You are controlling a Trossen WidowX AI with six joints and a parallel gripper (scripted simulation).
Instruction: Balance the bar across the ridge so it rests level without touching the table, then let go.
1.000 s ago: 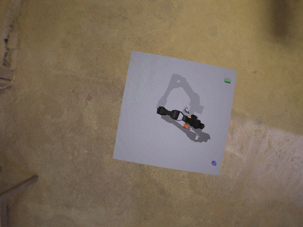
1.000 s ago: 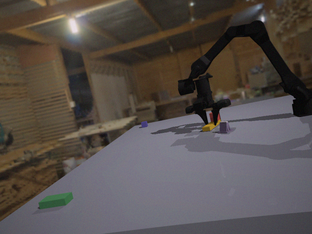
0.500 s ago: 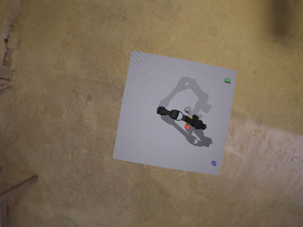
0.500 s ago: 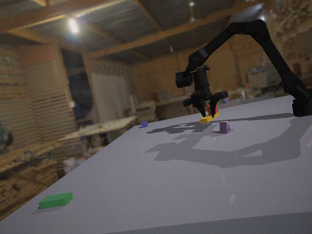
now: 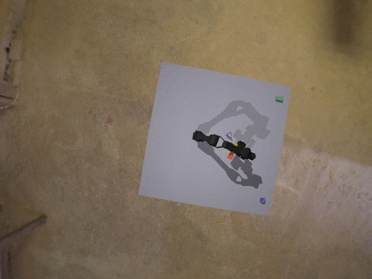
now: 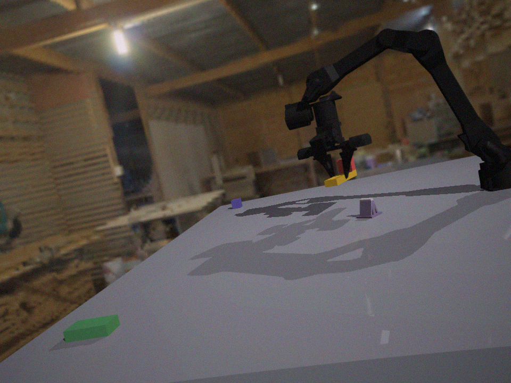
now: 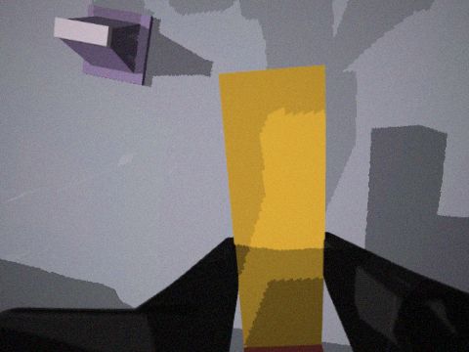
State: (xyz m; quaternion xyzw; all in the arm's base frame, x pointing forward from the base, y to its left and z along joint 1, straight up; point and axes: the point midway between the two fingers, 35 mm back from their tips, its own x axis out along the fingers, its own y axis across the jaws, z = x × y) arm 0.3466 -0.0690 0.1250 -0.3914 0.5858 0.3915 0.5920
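The yellow bar [image 6: 333, 181] [image 7: 274, 161] [image 5: 236, 144] carries a red block [image 6: 351, 165] [image 5: 230, 156] at one end; only a dark red edge of the block shows at the bottom of the wrist view. My gripper [image 6: 339, 177] [image 7: 277, 244] is shut on the bar between its free end and the red block, and holds it above the table. The purple ridge [image 6: 365, 208] [image 7: 80, 32] [image 5: 228, 135] stands on the table with its narrow pale top upward. It is off to one side of the bar, at the upper left in the wrist view, with nothing on it.
A green block [image 5: 279, 98] [image 6: 91, 329] lies near one corner of the grey table [image 5: 174, 168] [image 6: 288, 330]. A small blue-violet block [image 5: 262, 200] [image 6: 236, 203] lies near another corner. Shadows of the arm fall across the table around the ridge.
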